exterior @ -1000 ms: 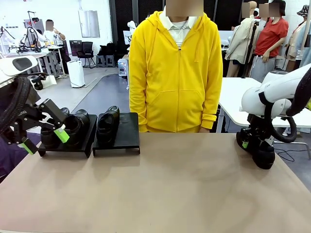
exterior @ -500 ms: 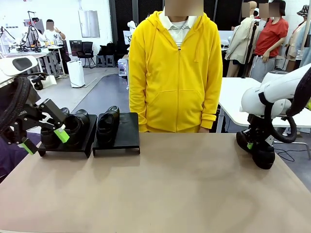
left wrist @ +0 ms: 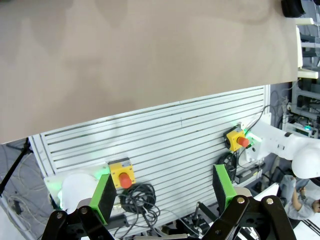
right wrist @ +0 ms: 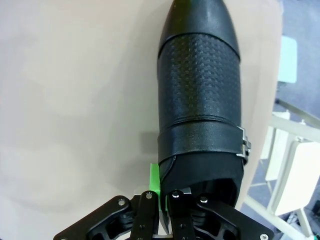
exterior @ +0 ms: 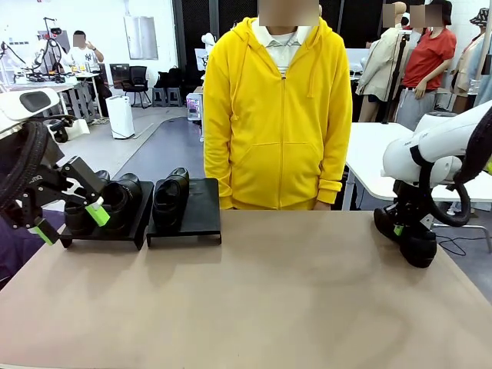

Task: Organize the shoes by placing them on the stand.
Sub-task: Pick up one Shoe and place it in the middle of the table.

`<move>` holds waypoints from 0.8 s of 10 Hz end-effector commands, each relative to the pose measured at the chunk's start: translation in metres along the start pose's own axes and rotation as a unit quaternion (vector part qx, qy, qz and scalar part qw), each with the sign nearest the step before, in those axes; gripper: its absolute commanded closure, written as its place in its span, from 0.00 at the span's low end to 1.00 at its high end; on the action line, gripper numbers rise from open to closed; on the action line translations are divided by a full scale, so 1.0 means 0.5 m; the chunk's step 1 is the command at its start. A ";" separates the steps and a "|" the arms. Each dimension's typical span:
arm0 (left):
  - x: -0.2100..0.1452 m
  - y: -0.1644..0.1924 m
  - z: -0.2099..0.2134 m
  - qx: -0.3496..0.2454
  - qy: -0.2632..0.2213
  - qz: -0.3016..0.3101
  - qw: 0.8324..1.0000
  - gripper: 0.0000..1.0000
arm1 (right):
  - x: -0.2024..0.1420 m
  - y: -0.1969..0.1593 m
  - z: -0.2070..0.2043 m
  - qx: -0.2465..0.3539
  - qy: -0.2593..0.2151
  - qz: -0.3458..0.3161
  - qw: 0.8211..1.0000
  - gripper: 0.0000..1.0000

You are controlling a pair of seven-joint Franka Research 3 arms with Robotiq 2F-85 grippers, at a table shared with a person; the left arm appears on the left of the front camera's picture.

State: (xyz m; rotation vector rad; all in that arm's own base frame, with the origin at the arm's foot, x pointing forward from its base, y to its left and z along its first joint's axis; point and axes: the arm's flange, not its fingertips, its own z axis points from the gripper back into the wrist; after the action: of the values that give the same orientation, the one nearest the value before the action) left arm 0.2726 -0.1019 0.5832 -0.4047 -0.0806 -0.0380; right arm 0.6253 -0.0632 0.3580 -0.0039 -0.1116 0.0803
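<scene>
- Right now my biggest worry is the thin hold: my right gripper has pinched only the collar edge of the glossy black leather slip-on shoe, so I judge it could swing or slip out on lifting.
- That shoe sits at the beige tabletop's right edge; a slip could send it to the floor.
- It stretches away from the clamped fingers, toe farthest.
- My left gripper hangs wide apart, empty, by the black stand carrying the other shoes.
</scene>
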 end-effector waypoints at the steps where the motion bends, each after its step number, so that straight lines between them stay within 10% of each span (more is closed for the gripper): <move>1: -0.001 -0.002 0.005 -0.007 0.003 0.006 1.000 0.00 | -0.048 -0.008 0.113 -0.015 -0.007 -0.032 0.999 1.00; 4: -0.001 -0.002 0.005 -0.007 0.003 0.006 1.000 0.00 | -0.233 0.048 0.344 -0.056 -0.035 -0.039 0.997 1.00; 8: -0.001 -0.002 0.005 -0.007 0.003 0.006 1.000 0.00 | -0.353 0.006 0.402 -0.002 -0.066 -0.073 0.995 1.00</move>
State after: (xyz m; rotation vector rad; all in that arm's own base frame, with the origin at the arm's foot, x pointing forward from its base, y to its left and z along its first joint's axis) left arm 0.2726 -0.1019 0.5841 -0.4049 -0.0815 -0.0384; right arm 0.4096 -0.0627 0.5517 -0.0275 -0.2000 -0.0263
